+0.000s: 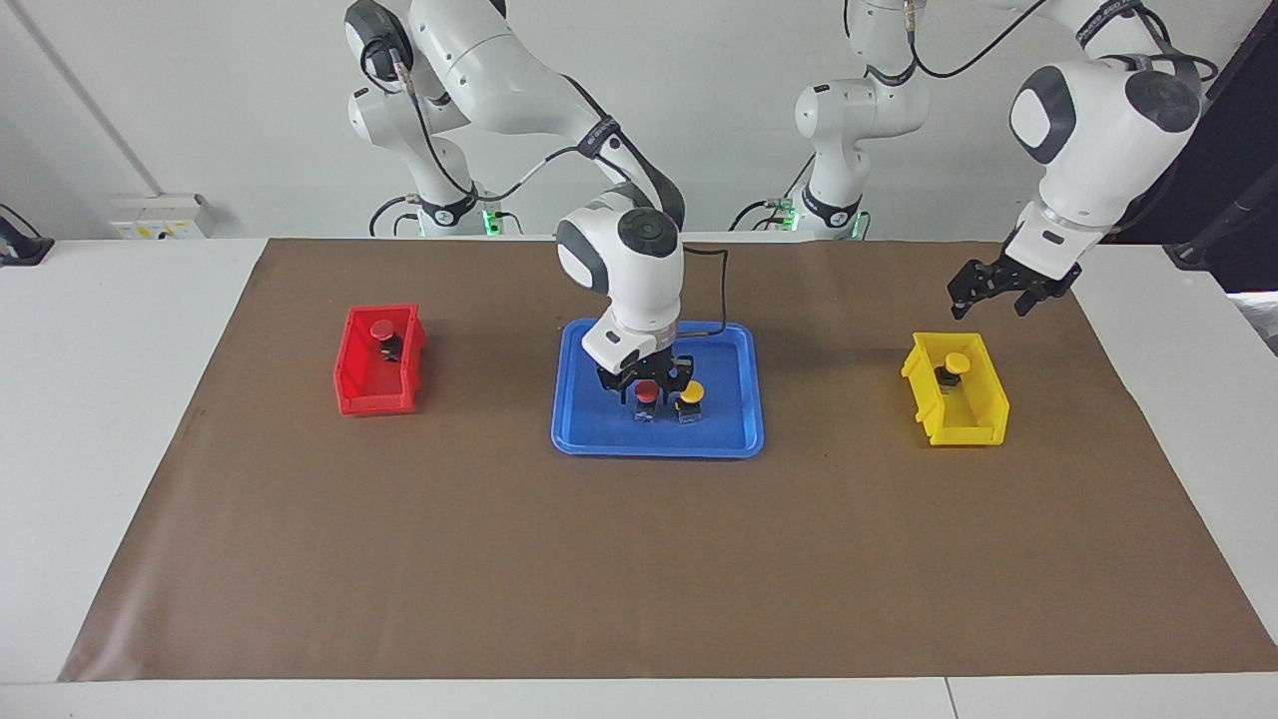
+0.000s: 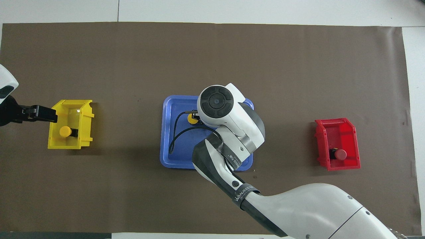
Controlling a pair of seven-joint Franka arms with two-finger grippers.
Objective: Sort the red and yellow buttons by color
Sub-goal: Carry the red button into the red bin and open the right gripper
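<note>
Right gripper (image 1: 649, 384) around red button (image 1: 647, 391) (blue tray (image 1: 734, 439))

A white table (image 1: 120, 419) filled most of both views. A large brown mat (image 1: 639, 569) lay on the table and covered nearly all of its middle, so the white top showed only as strips around the mat. A thin seam (image 2: 118, 11) ran across the white surface at the edge of the table farthest from the robots. A plain white wall (image 1: 230, 110) stood at the robots' end of the table. On the table close to this wall, toward the right arm's end, there was a white socket strip (image 1: 160, 215). The light was even and gave only soft shadows on the mat.
</note>
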